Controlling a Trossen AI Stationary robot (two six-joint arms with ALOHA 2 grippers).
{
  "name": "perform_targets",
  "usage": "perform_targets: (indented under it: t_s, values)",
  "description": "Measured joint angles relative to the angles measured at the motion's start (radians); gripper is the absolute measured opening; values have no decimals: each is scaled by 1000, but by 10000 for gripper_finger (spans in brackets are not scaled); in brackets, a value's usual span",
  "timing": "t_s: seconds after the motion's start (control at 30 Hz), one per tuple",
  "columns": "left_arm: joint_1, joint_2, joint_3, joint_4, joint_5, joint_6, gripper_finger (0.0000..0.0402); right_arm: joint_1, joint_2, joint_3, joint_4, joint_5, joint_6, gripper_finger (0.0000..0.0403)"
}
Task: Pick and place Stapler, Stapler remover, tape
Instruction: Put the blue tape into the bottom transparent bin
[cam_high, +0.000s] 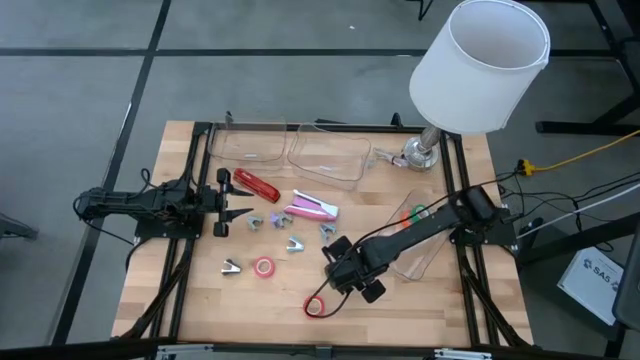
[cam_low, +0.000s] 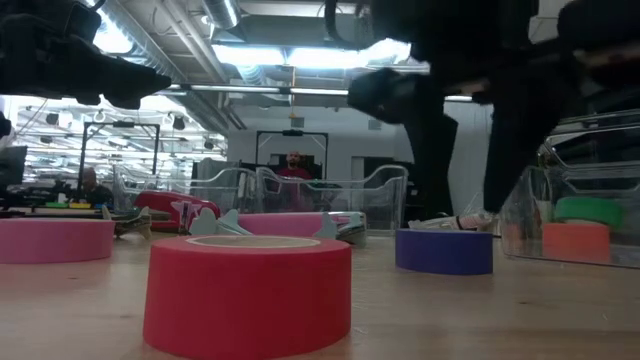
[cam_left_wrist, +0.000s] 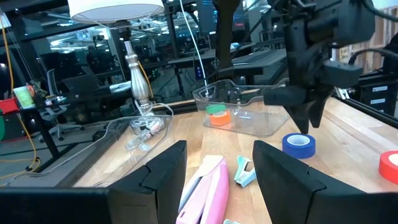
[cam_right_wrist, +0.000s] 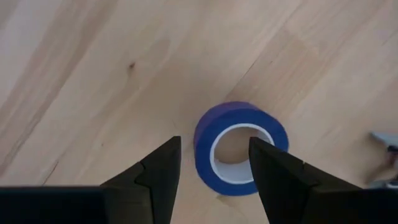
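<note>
now | right gripper (cam_right_wrist: 213, 163) spread above blue tape roll (cam_right_wrist: 241, 148) | risk: off-centre descent knocks roll aside | left gripper (cam_left_wrist: 219, 167) spread, waiting near pink stapler (cam_left_wrist: 204, 194)

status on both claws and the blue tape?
Right claw open, poised over blue tape roll, not gripping. Left claw open, waiting by pink stapler. Nothing blocking the roll; a staple remover lies nearby.

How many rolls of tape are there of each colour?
Red tape: 1
Pink tape: 1
Blue tape: 1
Green tape: 1
Orange tape: 1
Total: 5 rolls
</note>
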Motion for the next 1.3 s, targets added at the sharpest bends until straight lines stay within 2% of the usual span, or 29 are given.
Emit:
perform_targets:
  t_s: [0.4, 0.53, 0.73, 0.83, 1.0, 1.3]
  values:
    - [0, 0, 0, 0, 0, 0, 182, -1, 82, 0, -2, 0, 15, 179]
    - [0, 0, 0, 0, 0, 0, 182, -1, 84, 0, -1, 0, 16, 136]
    - [0, 0, 0, 0, 0, 0, 182, -1, 85, 30, -30, 0, 16, 38]
    - [0, 0, 0, 0, 0, 0, 182, -2, 86, 62, -76, 3, 14, 38]
    - [0, 0, 0, 0, 0, 0, 182, -2, 86, 133, -169, 78, 11, 44]
    - [0, 0, 0, 0, 0, 0, 182, -30, 28, 244, -265, 80, 12, 41]
